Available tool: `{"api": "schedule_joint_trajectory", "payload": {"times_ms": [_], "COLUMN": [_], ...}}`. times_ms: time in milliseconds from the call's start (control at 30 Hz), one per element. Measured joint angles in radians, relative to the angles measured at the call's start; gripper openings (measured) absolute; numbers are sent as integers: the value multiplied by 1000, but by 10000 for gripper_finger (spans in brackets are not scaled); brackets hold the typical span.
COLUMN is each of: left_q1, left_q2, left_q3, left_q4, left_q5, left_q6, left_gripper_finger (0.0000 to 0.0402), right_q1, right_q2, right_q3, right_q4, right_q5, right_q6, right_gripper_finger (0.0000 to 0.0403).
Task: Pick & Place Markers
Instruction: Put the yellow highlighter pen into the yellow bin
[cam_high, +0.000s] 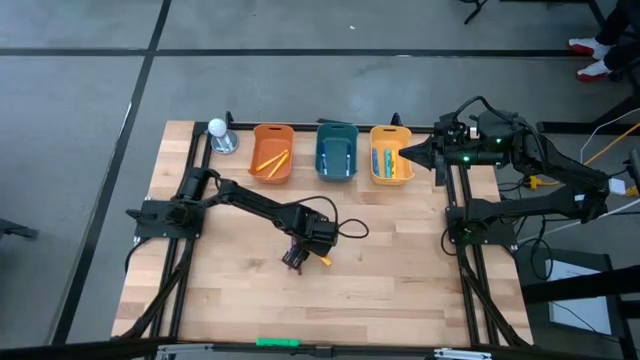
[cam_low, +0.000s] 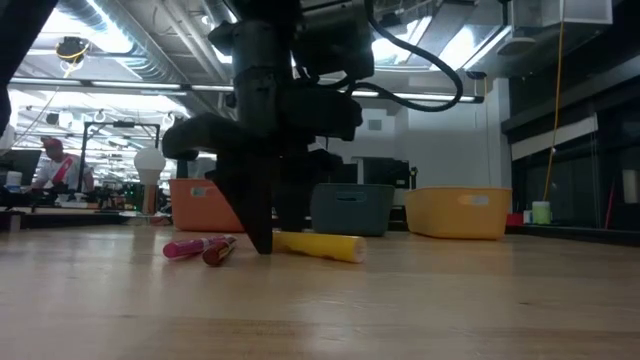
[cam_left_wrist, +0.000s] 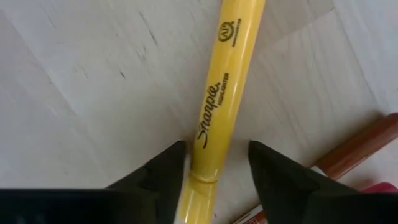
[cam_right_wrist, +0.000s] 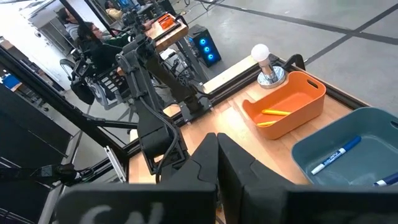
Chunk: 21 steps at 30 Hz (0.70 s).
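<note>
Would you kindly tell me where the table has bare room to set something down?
Bare wood lies between the left gripper and the right arm's base, and along the near edge ahead of the green stick. It is crowded along the far edge, where the orange bin, teal bin and yellow bin stand, and around the yellow marker under the gripper.

A yellow marker (cam_left_wrist: 221, 99) with black lettering lies on pale wood table (cam_high: 400, 280); behind stand orange bin (cam_high: 272, 153), teal bin (cam_high: 336, 152) and yellow bin (cam_high: 390, 155).
</note>
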Motion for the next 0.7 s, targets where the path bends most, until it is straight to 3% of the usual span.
{"api": "schedule_joint_trajectory", "payload": {"times_ms": [333, 700], "left_q1": [0, 0], "left_q2": [1, -9], "left_q3": [-1, -4], "left_q4": [-2, -6], "left_q5": [18, 32], "left_q6": [0, -7], "left_gripper_finger": [74, 62], "right_q1": [0, 0], "right_q2": [0, 0], "right_q3": [0, 0], "right_q4": [11, 11], "right_q5": [0, 0], "right_q6": [0, -3], "right_gripper_finger": [0, 0]}}
